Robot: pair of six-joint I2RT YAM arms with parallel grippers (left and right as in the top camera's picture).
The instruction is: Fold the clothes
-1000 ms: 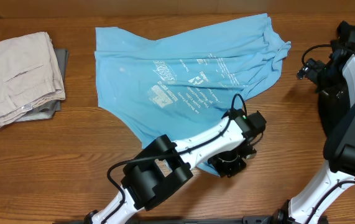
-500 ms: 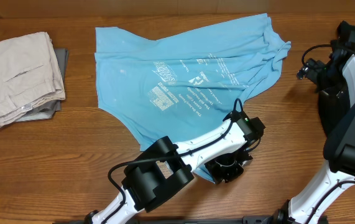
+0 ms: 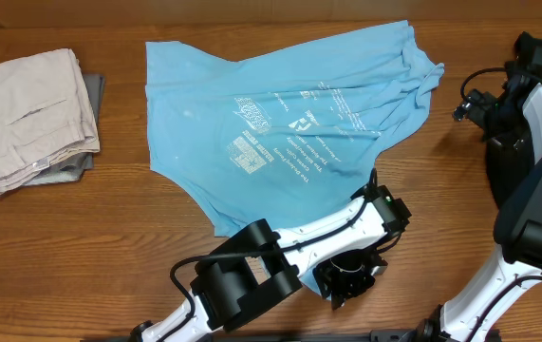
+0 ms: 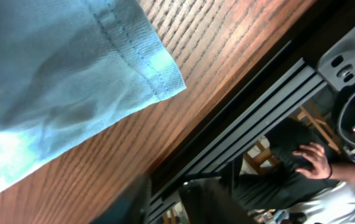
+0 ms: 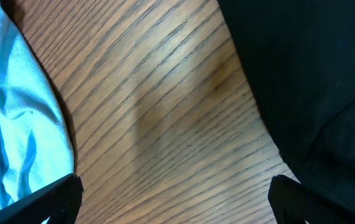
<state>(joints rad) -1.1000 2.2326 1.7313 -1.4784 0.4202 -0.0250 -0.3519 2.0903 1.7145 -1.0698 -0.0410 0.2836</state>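
The clothes, a light blue T-shirt (image 3: 280,104) with white printed text, lie spread and wrinkled across the middle of the wooden table. My left gripper (image 3: 349,277) hovers near the front edge, just beyond the shirt's lower part. In the left wrist view a hemmed corner of the shirt (image 4: 59,81) lies free on the wood. The left gripper (image 4: 165,208) is slightly open with nothing between its blurred fingers. My right gripper (image 3: 468,104) sits off the shirt's right side. In its wrist view the right gripper (image 5: 174,202) is wide open over bare wood, with the shirt edge (image 5: 9,124) at its left.
Folded beige trousers (image 3: 28,114) rest on a grey garment (image 3: 85,163) at the far left. The table's front edge with its metal rail (image 4: 245,106) runs close behind the left gripper. A person's hand (image 4: 314,158) shows beyond the edge. A black cloth lies at the right.
My left gripper moved toward the front edge, dragging the shirt's lower part with it, then opened and let go of the corner. The right arm stayed still.
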